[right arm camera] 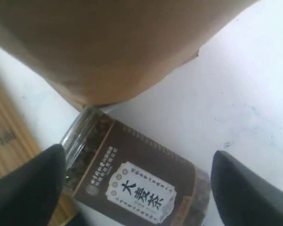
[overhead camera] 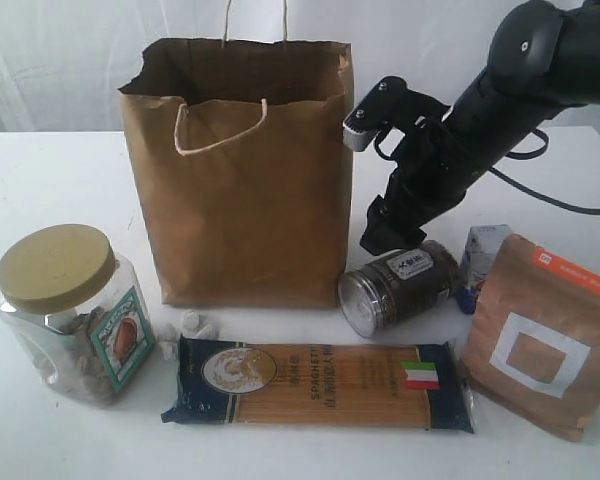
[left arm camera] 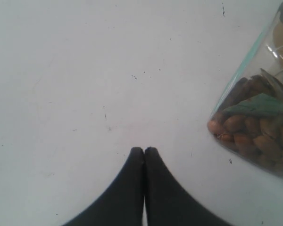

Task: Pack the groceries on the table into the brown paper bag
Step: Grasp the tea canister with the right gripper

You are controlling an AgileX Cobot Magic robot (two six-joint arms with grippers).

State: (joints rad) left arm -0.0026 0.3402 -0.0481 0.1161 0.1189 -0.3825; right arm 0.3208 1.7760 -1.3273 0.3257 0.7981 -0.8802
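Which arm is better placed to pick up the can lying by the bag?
Right, probably. The right gripper is open with its fingers either side of the can, beside the brown paper bag. The left gripper is shut, over the table near the gold-lidded jar.

Bare tabletop (overhead camera: pixel 50 170) lies open at the upper left of the frame, beside the brown paper bag (overhead camera: pixel 245 200). At lower right, pull-tab can (overhead camera: pixel 400 285), blue-white carton (overhead camera: pixel 485 250) and orange-labelled brown pouch (overhead camera: pixel 540 340) crowd together; the spaghetti packet (overhead camera: pixel 320 383) bars the front, the gold-lidded jar (overhead camera: pixel 70 310) the lower left.
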